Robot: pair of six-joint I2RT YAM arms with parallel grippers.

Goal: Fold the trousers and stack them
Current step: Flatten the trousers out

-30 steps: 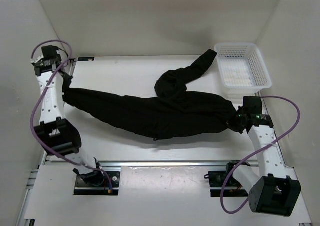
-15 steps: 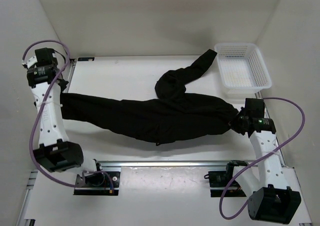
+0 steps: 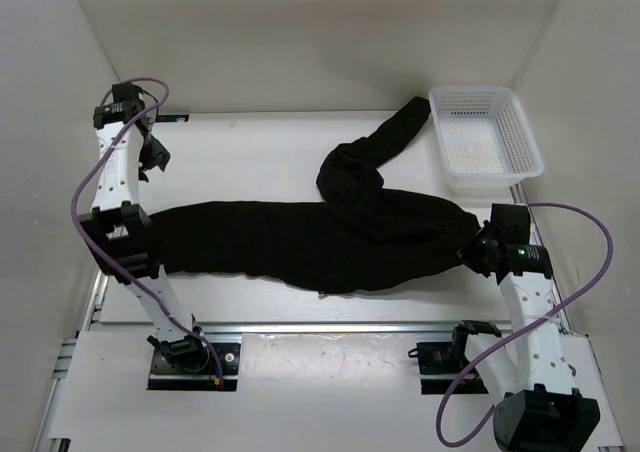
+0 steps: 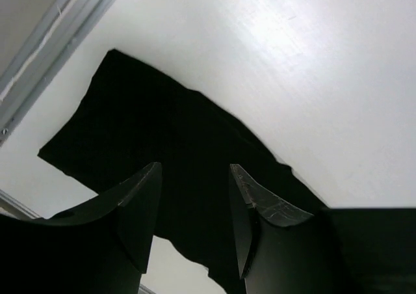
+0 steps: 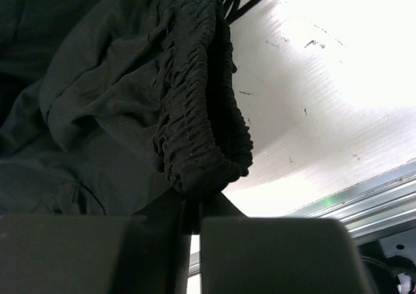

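Where white walls (image 3: 300, 32) ring white table (image 3: 240, 142), trousers (image 3: 300, 242) sprawl.

Top view: fixed high above and behind my bases, looking down and forward over the whole table (image 3: 260, 142). My bases sit at 6 o'clock and the basket (image 3: 485, 132) at 2 o'clock.
Left wrist view: rides on my left gripper (image 4: 195, 170), raised over the table and facing down between my fingers (image 4: 140, 209). It is fairly near one end of the trousers (image 4: 130, 125).
Right wrist view: rides on my right gripper (image 5: 193, 219), low and very close, looking steeply down at the tabletop with cloth filling most of the frame.
Shared, top and left wrist: the trousers' end at 9 o'clock.
Shared, top and right wrist: the trousers' end at 3 o'clock.
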